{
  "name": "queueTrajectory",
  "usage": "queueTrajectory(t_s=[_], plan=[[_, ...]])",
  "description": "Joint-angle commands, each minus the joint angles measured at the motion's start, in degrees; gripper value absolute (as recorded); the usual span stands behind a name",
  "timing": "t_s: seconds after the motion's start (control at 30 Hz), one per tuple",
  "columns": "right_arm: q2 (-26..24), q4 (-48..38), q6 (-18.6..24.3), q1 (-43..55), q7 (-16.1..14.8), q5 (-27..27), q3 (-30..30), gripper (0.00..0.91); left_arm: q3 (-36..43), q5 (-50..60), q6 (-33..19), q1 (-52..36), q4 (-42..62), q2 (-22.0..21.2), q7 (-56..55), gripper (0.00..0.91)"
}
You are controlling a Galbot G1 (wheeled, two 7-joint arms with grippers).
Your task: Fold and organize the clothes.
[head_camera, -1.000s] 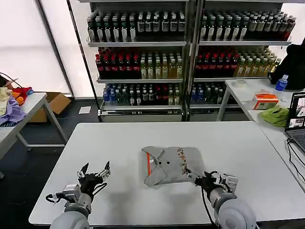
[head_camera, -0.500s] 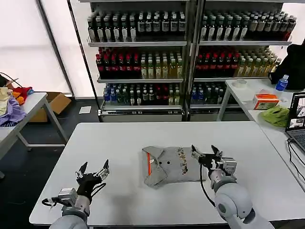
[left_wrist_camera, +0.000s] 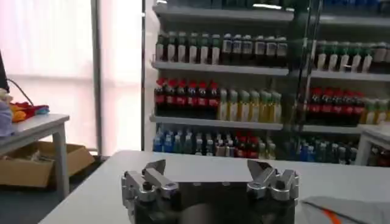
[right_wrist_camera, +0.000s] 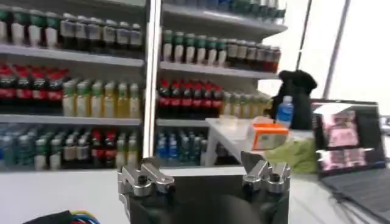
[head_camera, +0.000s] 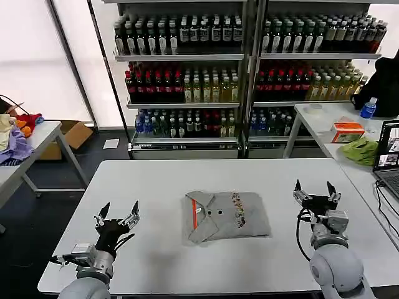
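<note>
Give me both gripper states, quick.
Left gripper: open, empty, left of the shirt.
Right gripper: open, empty, right of it.

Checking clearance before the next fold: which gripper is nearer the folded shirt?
Right. The right gripper sits just off the shirt; the left gripper is farther away.

We see folded grey shirt [head_camera: 226, 215] frame centre on white table [head_camera: 162, 180] | left gripper [head_camera: 116, 213] lower left, fingers spread | right gripper [head_camera: 317, 190] right of shirt, fingers spread
</note>
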Motion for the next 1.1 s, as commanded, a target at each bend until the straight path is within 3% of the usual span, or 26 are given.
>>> queueTrajectory(t_s=[0.03, 0.17, 0.53, 0.9, 1.1], plan=[[4.7, 4.0, 4.2, -7.8, -2.1, -7.6, 6.7, 0.907, -0.1, -0.9, -3.6, -2.1, 3.0, -0.1, 0.0, 0.907], [5.6, 5.2, 4.0, -7.2, -2.7, -8.5, 6.2, 0.907, 0.0, 0.2, -5.8, -2.0, 3.6, -0.7, -1.3, 0.907], [3.2, 4.2, 3.1, -6.1, -3.1, -7.7, 5.0, 0.907, -1.3, 1.1, -4.0, -2.1, 2.2, 0.0, 0.9, 0.907], [3.7, 3.4, 2.6, -4.2, -3.3, -7.3, 2.0, 0.907, -1.3, 4.7, -6.0, 0.8, -0.2, -3.2, 4.5, 0.907], [1.4, 4.6, 1.9, -4.6, -6.0, -1.8, 2.5, 0.907, -1.7, 3.9, -5.0, 0.1, -2.5, -3.1, 4.1, 0.907]])
